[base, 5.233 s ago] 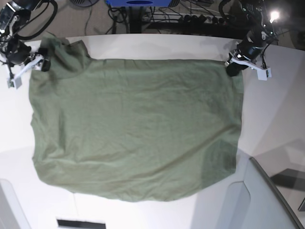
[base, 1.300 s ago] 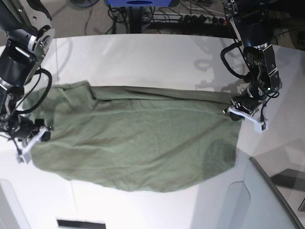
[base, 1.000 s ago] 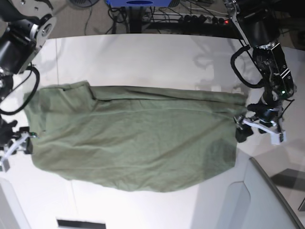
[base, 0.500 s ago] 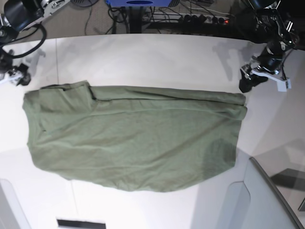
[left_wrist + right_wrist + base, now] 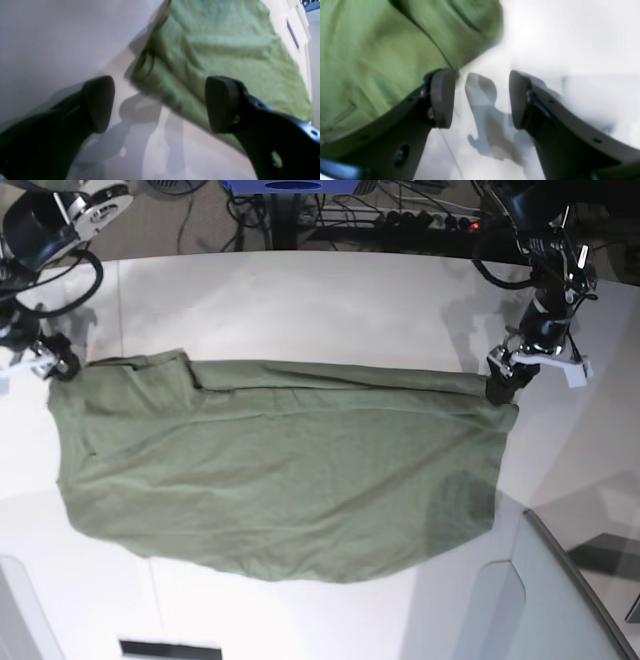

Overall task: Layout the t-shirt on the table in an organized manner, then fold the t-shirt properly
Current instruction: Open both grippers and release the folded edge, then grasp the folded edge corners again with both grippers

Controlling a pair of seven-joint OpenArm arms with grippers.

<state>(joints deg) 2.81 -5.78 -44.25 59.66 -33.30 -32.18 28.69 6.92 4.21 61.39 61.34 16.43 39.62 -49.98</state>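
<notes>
Gripping folded far edge of the t-shirt (image 5: 280, 470) on the table (image 5: 300, 300): left gripper (image 5: 160, 103) and right gripper (image 5: 482, 98), both agape and empty, should be lowered squarely onto corners.

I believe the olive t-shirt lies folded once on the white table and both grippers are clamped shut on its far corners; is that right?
Not quite. The t-shirt does lie folded once on the table, but neither gripper is clamped on it. The left wrist view shows the left gripper wide open above the corner; the right wrist view shows the right gripper open too, with nothing between its fingers.
</notes>
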